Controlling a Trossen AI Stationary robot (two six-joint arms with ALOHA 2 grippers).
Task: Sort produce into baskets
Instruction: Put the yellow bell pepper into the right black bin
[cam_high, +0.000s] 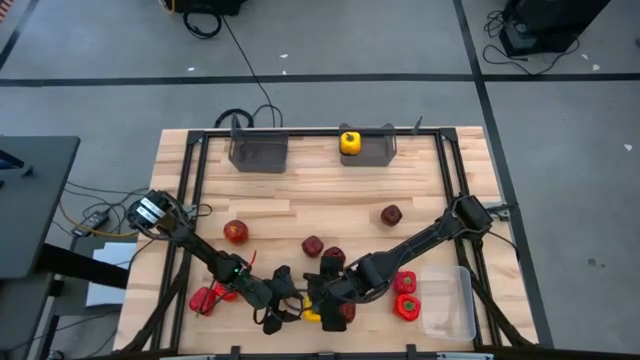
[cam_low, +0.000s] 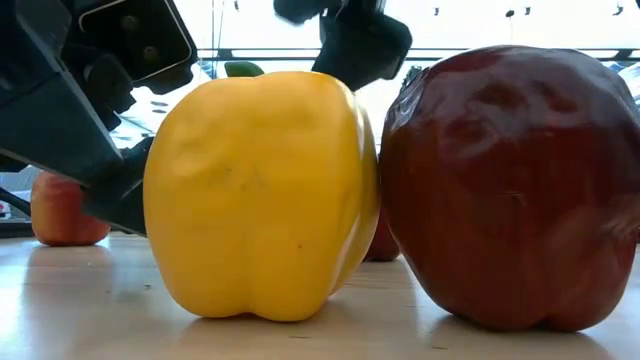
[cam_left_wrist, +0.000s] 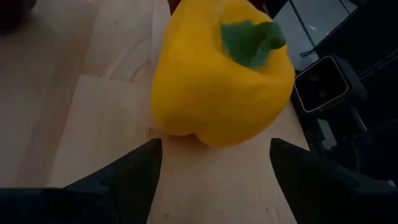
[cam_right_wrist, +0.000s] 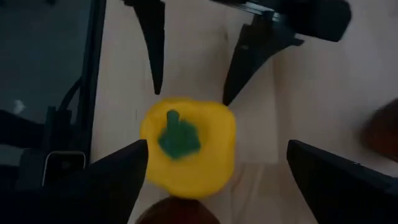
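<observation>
A yellow bell pepper (cam_high: 312, 315) stands upright on the table near its near edge, stem up, also in the low view (cam_low: 260, 190). A dark red apple (cam_low: 510, 190) rests against its right side. My left gripper (cam_left_wrist: 214, 149) is open and lies low at the pepper's left, fingers pointing at the pepper (cam_left_wrist: 217, 81). My right gripper (cam_right_wrist: 217, 149) is open above the pepper (cam_right_wrist: 186, 146), pointing down, one finger on either side and clear of it. A second yellow pepper (cam_high: 350, 143) sits in the far right grey bin (cam_high: 370, 152). My left gripper has one fingertip (cam_right_wrist: 227, 93) right at the pepper's side (cam_right_wrist: 217, 112), level from the table's left. I cannot tell whether it touches. The pepper stands on the table.
An empty grey bin (cam_high: 258, 152) stands at the far edge. A clear tray (cam_high: 455, 300) lies at the near right, with red peppers (cam_high: 405, 296) beside it. More red peppers (cam_high: 205, 298) lie at the near left. Apples (cam_high: 320, 250) are scattered mid-table. A black frame (cam_high: 190, 200) rings the table.
</observation>
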